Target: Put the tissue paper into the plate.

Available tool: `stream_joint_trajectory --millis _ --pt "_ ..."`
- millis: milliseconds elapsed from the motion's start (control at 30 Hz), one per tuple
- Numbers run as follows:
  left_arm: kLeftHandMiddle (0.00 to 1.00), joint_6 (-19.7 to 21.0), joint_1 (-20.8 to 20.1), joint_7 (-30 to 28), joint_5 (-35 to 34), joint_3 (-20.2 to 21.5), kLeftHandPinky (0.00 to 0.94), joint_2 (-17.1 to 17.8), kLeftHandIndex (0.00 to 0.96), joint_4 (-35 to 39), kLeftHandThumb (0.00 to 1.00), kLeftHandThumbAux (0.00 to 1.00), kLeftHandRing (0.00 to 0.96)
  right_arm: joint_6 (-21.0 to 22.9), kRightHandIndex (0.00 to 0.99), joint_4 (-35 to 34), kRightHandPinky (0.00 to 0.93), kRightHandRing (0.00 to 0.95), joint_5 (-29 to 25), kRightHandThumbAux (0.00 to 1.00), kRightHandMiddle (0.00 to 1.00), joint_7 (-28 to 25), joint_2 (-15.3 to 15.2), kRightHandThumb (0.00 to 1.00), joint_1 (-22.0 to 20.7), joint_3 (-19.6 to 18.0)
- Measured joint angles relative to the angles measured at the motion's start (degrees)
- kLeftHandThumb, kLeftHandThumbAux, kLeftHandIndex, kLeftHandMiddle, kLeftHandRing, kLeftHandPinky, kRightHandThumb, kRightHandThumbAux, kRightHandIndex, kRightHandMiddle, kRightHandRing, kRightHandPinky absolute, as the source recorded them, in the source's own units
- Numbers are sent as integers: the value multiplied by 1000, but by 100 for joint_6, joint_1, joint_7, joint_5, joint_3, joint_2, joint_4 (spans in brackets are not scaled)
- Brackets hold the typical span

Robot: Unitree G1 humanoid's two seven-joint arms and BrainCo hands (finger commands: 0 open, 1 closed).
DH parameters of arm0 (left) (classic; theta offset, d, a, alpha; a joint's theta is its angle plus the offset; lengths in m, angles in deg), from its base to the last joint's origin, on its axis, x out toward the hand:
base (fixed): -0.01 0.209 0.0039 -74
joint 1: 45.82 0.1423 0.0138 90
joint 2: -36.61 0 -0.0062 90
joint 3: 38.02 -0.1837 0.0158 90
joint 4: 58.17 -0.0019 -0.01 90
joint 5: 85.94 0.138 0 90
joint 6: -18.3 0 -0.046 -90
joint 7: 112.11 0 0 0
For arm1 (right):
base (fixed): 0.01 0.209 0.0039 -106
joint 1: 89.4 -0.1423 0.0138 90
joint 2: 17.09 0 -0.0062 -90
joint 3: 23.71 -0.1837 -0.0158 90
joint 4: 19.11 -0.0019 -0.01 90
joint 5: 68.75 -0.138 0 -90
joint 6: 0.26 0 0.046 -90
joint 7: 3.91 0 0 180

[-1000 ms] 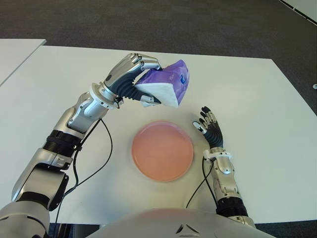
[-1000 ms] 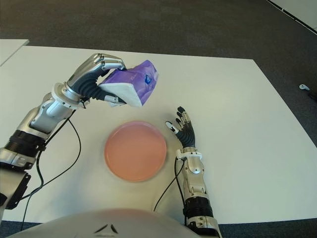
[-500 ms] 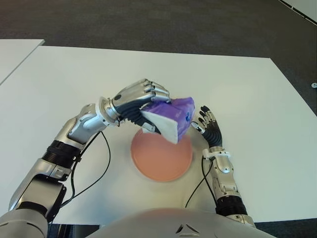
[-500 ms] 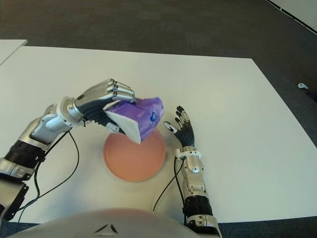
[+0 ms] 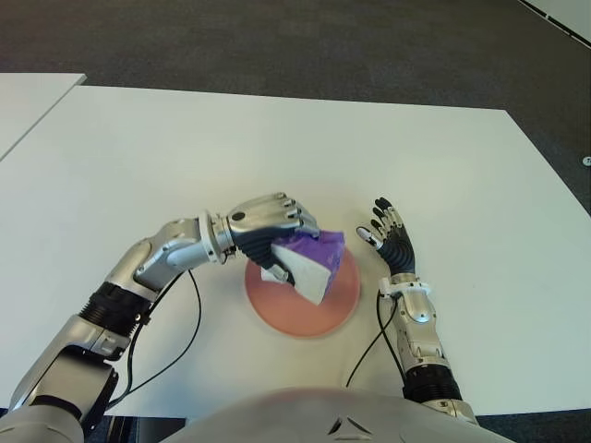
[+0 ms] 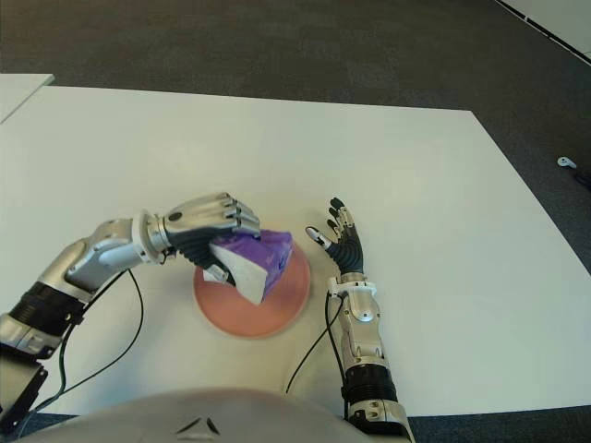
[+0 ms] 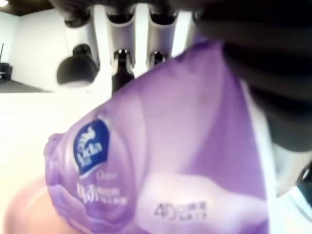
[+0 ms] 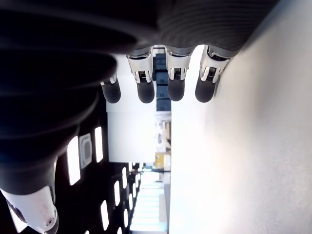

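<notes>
Our left hand (image 5: 268, 217) grips the tissue pack (image 5: 309, 261) over the plate (image 5: 340, 293).
Wide bare surface (image 5: 120, 157) all round; right hand (image 5: 392, 242) open beside the plate; our left wrist view shows the pack's logo.

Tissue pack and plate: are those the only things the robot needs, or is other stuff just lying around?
Needed:
purple tissue pack, gripped in the left hand
pink plate, under the pack

Not in use:
right hand, open, right of the plate
white table
</notes>
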Motion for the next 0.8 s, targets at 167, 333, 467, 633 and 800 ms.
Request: stream_joint_trajectory --millis 167,333,467,633,800 --pt "844 -208 -62 406 434 -4 843 14 443 -125 737 699 845 -13 0 34 0 0 -2 700 0 -6 -2 0 -17 -1" --pt "844 -344 -99 855 940 -82 844 74 443 -165 735 700 845 -13 0 41 0 0 -19 703 0 -15 -1 0 -23 -5" --pt "844 -363 -99 1082 1148 -138 844 99 443 -173 735 701 844 -12 0 41 0 0 -30 700 0 -18 -1 0 -30 -6" --pt "846 -326 -91 1345 1398 -210 851 102 443 -177 736 701 846 -12 0 54 0 0 -48 700 0 -22 -1 0 -37 -7" --pt "850 -324 -93 1825 1643 -329 853 87 442 -309 737 702 851 -12 0 61 0 0 -53 703 0 -29 1 1 -41 -3"
